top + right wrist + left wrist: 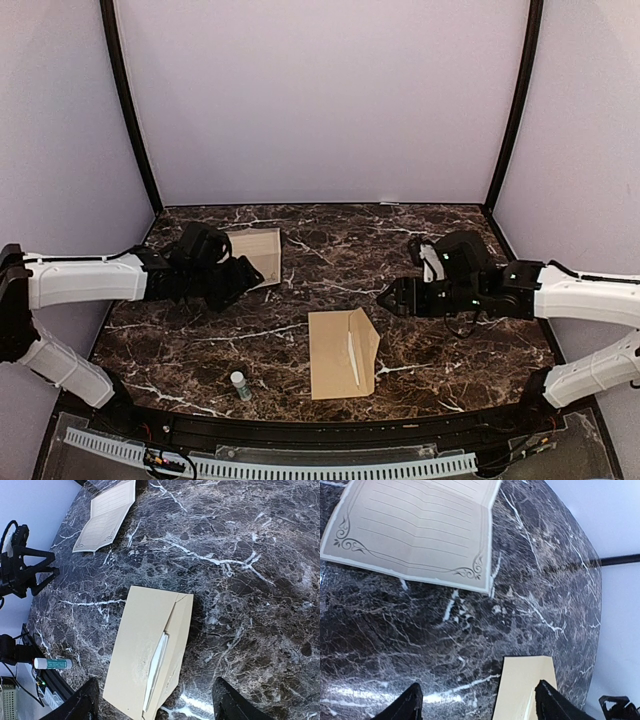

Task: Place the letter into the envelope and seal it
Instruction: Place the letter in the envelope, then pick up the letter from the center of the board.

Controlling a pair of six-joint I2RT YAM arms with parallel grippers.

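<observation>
Dark marble counter [440, 360] carries one kraft envelope [343, 352] at front middle, a white strip showing at the flap, one cream page [258, 250] at rear left, and one glue stick [240, 385] near the front edge. Two claws hover, the left claw [245, 283] beside the page and the right claw [388, 297] apart from the envelope, both spread and gripping nothing.

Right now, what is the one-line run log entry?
left tool: open, empty | right tool: open, empty | kraft-brown paper envelope: thin white sheet visible under loose flap | cream ornate-bordered page: outside envelope
</observation>
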